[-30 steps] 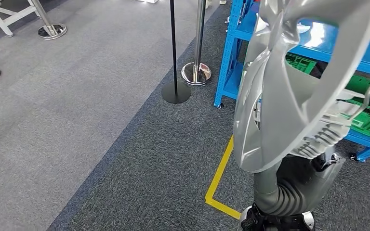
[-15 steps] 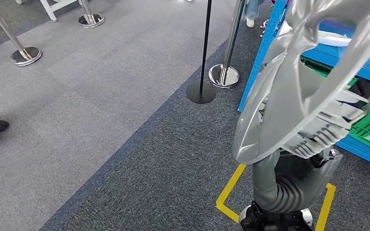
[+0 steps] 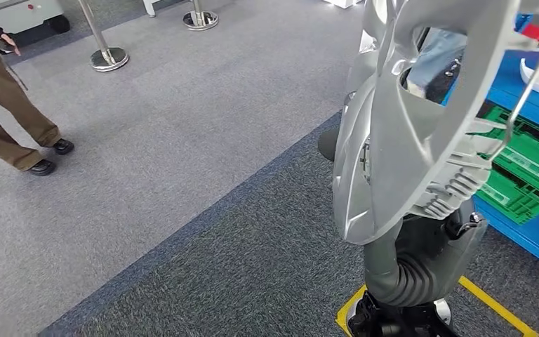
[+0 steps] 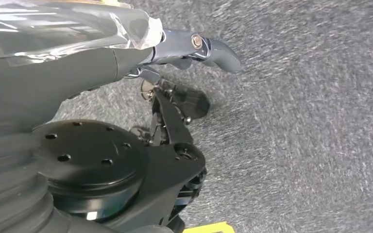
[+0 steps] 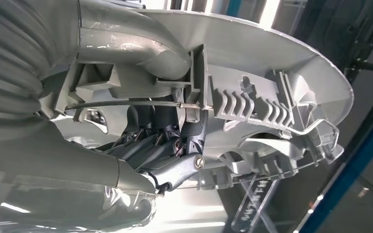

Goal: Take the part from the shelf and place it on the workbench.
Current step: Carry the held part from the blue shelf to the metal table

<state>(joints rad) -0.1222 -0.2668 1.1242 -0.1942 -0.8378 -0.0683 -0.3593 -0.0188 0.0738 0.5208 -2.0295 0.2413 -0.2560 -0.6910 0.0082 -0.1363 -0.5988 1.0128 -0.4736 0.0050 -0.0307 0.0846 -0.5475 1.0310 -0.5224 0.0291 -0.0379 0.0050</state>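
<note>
The part (image 3: 407, 140) is a large silver wheel cover with open spokes and a wire ring on its ribbed back. It stands upright close before me in the head view, above my right arm (image 3: 414, 274). In the right wrist view my right hand (image 5: 167, 141) grips the part (image 5: 272, 82), with the dark fingers hooked through an opening and the grey thumb on the rim. My left hand (image 4: 194, 46) hangs over the carpet with a finger stretched out and nothing in it.
A blue shelf (image 3: 533, 235) with green crates (image 3: 526, 168) stands at the right. A person (image 3: 7, 105) stands at the far left, and another person's legs (image 3: 435, 56) show behind the part. Stanchion bases (image 3: 109, 57) stand at the back. Yellow floor tape (image 3: 495, 305) lies by my feet.
The whole view has turned: the shelf and posts slid to the right and a person came into view at the left. The part stays in my right hand.
</note>
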